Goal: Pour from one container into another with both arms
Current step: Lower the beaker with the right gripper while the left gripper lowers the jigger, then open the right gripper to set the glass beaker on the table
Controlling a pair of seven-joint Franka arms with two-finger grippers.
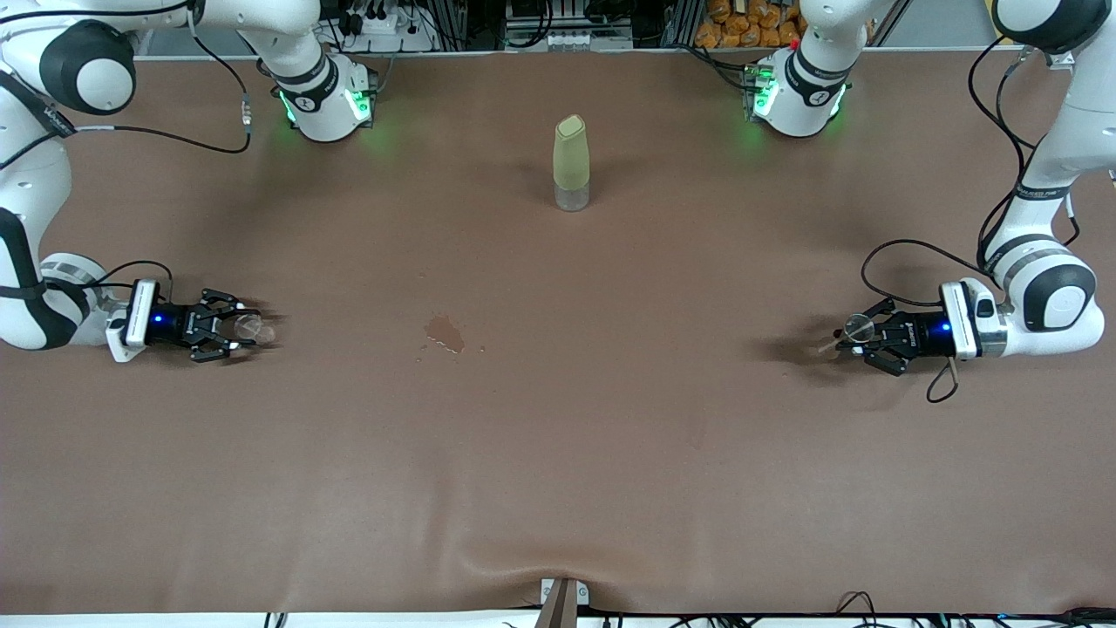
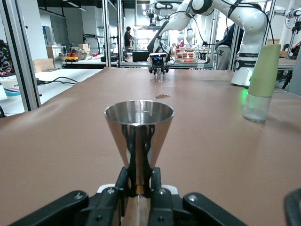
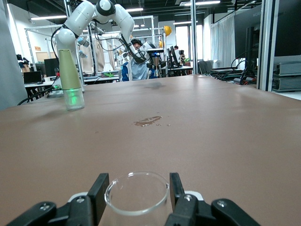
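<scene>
While both arms sit low at the two ends of the bench (image 1: 558, 453), the pour itself looks finished or not begun; that is a judgement only.

Landmark: a bottle with a tall green cap (image 1: 571, 174) stands upright near the robot bases, midway along the bench.

Left gripper (image 1: 859, 336): toward the left arm's end of the bench from the bottle and nearer the front camera, its fingers (image 2: 126, 181) pinched together on the narrow foot of a metal cup (image 2: 138, 136).

Right gripper (image 1: 235, 330): toward the right arm's end from the bottle, its fingers (image 3: 98, 190) standing either side of a clear glass (image 3: 137, 195), close to its wall.

Spill: a small wet patch (image 1: 445, 334) lies nearer the front camera than the bottle.

Risk: the glass may tip or roll if the right gripper drags it while parting; the metal cup, held only by its thin foot, could swing and slop.

Hard to make out: whether the fingers touch the glass, whether either vessel holds liquid, and the glass's base, which is cut off.
</scene>
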